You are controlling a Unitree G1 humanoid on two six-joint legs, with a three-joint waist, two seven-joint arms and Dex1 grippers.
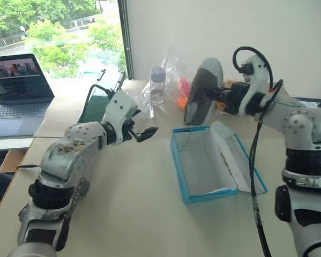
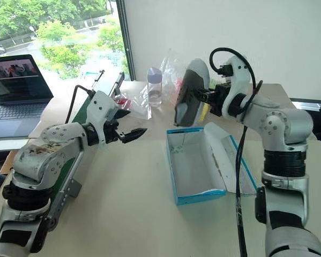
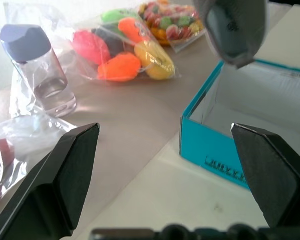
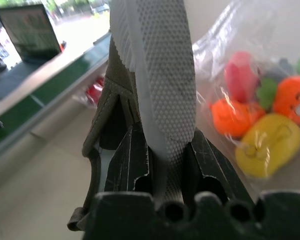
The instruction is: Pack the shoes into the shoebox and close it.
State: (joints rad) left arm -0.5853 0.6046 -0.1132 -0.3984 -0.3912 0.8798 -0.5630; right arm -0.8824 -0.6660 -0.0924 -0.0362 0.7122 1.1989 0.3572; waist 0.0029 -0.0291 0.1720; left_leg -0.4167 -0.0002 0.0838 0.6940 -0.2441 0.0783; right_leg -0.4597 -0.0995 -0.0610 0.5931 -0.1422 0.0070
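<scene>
right wrist view has the right gripper (image 4: 162, 170) clamped across the middle of one shoe (image 4: 155, 75), its fingers (image 4: 127, 165) pinching the white sole and the canvas wall together. in the head views that shoe hangs heel-down just above the far end of the shoebox (image 1: 177, 160), which lies open with its lid (image 1: 240, 160) folded flat on the side nearer the right arm. the left gripper (image 1: 144, 134) holds nothing, jaws spread wide, on the other side of the box and clear of it.

risk, as i judge it: the grip is narrow, so the shoe could swing or slip out. lowered at this steep tilt, its heel might catch the box's far wall and shove the light cardboard.

room: open table lies between the box and the left gripper; beyond the box's far end a bottle (image 1: 157, 84) and toy bags (image 3: 127, 50) crowd in.
</scene>
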